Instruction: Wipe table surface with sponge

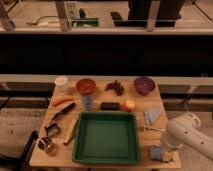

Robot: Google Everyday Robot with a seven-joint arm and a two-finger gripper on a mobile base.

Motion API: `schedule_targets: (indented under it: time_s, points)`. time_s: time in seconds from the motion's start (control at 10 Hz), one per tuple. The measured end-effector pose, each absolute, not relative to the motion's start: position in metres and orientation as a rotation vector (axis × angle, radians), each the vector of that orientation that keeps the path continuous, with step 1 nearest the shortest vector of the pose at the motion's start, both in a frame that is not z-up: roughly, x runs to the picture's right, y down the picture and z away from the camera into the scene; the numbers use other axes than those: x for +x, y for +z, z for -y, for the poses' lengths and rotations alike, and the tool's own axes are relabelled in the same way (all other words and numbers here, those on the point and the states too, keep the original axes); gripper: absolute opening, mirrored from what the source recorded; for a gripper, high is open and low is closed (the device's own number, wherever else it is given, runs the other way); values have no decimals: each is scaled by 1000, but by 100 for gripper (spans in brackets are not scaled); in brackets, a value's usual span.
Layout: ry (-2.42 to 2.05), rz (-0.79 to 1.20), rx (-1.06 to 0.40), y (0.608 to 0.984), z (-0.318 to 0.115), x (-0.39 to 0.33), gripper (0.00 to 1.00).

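Blue-grey sponge [156, 153] at the front right corner of the tan wooden tabletop [145, 102], just right of the green tray [106, 137] and in front of the folded pale cloth [152, 116]. The white arm [187, 137] reaches in from the right, and its tool [165, 149] sits at the sponge's right side. Whether the tool is spread, pressed together or pinching the sponge cannot be told, as the arm covers it. The step in hand appears to be wiping the table with the sponge. A sound grasp would keep the pad square and hold it flat against the wood with light downward pressure. The bare strip beside the tray is narrow, so strokes are best run along the tray's side toward the back, stopping short of the cloth. The sponge lies near the front edge, so a careless push could send it off.
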State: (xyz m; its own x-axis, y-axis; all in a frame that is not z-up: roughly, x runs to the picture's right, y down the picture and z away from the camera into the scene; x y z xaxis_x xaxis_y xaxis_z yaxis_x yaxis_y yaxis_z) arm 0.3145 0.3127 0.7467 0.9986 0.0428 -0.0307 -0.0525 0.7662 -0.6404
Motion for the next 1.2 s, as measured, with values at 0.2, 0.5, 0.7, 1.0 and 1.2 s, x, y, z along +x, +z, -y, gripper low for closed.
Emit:
schedule_targets:
  time_s: [0.2,0.5,0.7,1.0,1.2]
  points:
    - [65,-28,-700,744,-316,322,4]
    - [106,-64,-713,750,-318,353,4]
    - [119,-70,-710,758,-308,359,4]
    - [121,-68,-696,767,-291,356,4]
    - [106,-55,-695,775,-283,343,4]
